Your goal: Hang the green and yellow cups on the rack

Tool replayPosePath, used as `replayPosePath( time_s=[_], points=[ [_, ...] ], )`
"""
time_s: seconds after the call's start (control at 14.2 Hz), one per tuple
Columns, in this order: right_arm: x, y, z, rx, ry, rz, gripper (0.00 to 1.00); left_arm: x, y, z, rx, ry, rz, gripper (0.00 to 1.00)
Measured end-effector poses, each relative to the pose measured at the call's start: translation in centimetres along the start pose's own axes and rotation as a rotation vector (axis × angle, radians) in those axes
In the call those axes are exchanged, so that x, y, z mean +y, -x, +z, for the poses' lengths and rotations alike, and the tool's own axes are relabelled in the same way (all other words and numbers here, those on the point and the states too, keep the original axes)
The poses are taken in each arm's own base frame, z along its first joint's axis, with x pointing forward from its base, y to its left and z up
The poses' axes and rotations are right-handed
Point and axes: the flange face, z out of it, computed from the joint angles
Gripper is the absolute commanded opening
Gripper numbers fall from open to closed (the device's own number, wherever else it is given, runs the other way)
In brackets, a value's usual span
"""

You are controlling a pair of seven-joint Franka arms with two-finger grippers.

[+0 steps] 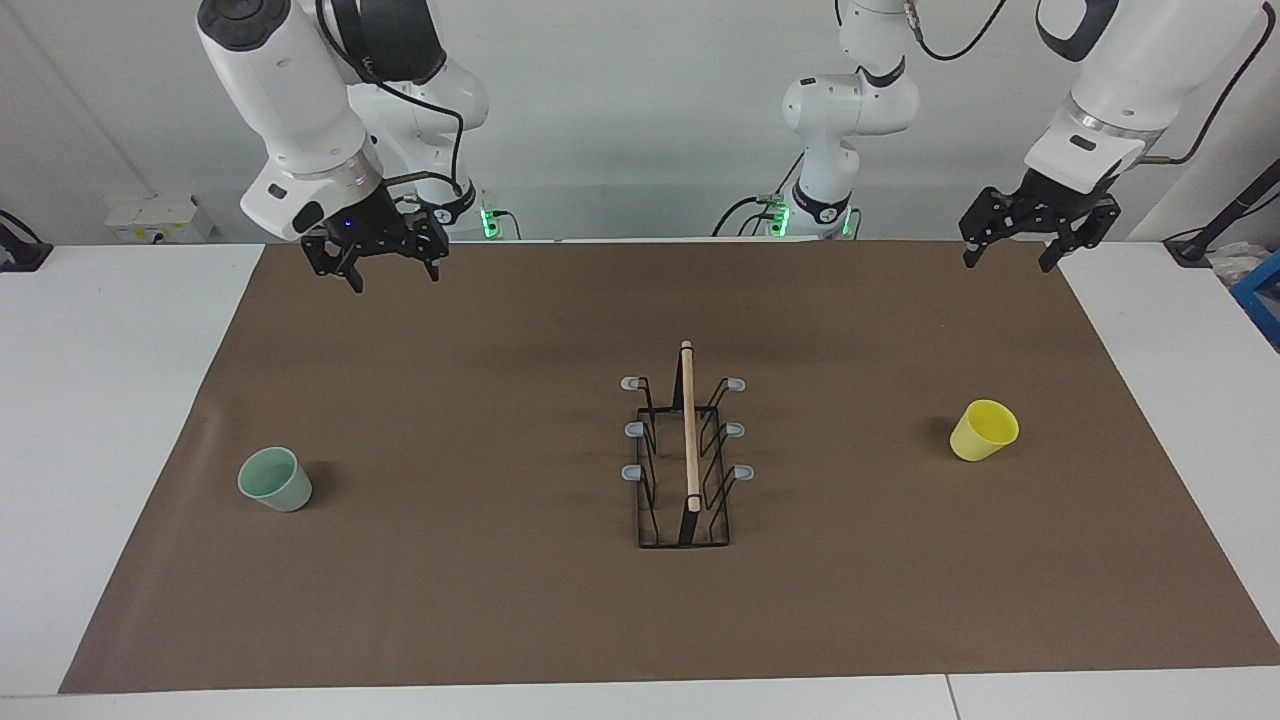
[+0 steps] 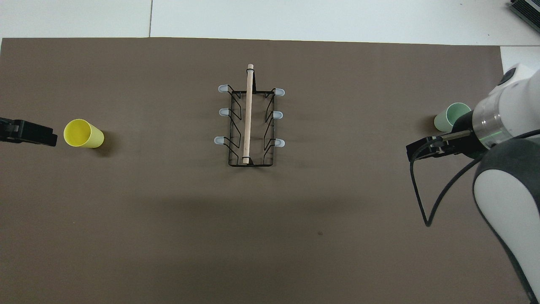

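The pale green cup [image 1: 275, 480] stands upright, mouth up, on the brown mat toward the right arm's end of the table. Toward the left arm's end stands the yellow cup [image 1: 983, 430], also upright. Between them, mid-mat, is the black wire rack [image 1: 685, 455] with its wooden top bar and grey-tipped prongs, all bare. My right gripper [image 1: 393, 277] hangs open and empty over the mat near the green cup. My left gripper [image 1: 1007, 262] hangs open and empty over the mat at its own end. In the overhead view the right arm covers part of the green cup [image 2: 450, 117].
The brown mat [image 1: 500, 600] covers most of the white table [image 1: 120, 400]. A blue object [image 1: 1262, 290] and cables lie off the mat at the left arm's end. A white box [image 1: 155, 215] sits at the right arm's end, near the wall.
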Motion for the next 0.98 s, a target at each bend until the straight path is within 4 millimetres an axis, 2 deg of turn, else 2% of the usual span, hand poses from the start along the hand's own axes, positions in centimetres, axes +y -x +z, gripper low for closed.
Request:
replayPosePath(
  time_s=[0.56, 0.98],
  points=[
    [-0.57, 0.0, -0.05, 0.001, 0.002, -0.01, 1.0, -0.17, 0.15, 0.11, -0.012, 0.002, -0.012, 1.0],
    [-0.54, 0.01, -0.07, 0.001, 0.002, -0.01, 1.0, -0.87, 0.82, 0.62, -0.065, -0.004, -0.148, 1.0]
  ],
)
